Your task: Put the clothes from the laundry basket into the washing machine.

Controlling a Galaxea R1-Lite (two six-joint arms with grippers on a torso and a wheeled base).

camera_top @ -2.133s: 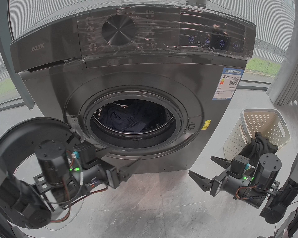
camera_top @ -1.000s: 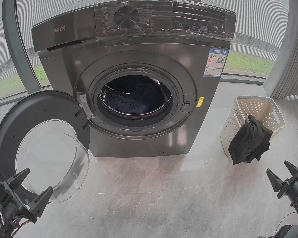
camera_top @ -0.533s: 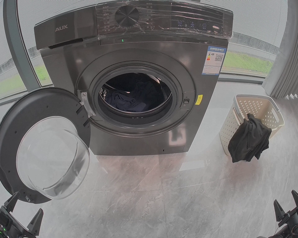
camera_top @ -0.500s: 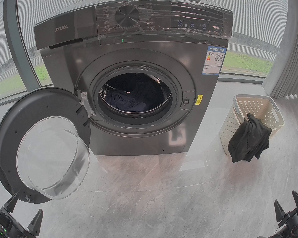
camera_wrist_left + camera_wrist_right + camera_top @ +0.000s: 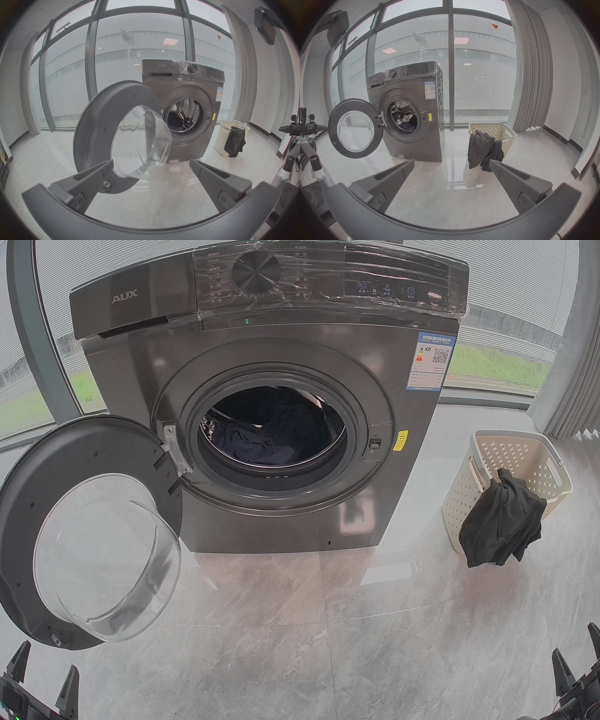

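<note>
Even daylight from windows (image 5: 481,78); glare on floor (image 5: 375,571), washing machine (image 5: 294,343); fisheye bending, dark wrist-view corners.

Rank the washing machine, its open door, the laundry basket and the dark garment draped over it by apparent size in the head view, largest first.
1. washing machine
2. open door, which sits nearer the camera and so looks bigger
3. laundry basket
4. dark garment, only a little smaller than the basket, and hiding part of it

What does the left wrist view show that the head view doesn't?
Left wrist view: the drum's ribbed wall, shiny, and the ceiling. Head view: grass outdoors. Both: the washer with its door open, dark clothes inside, and a black garment draped over the basket rim.
</note>
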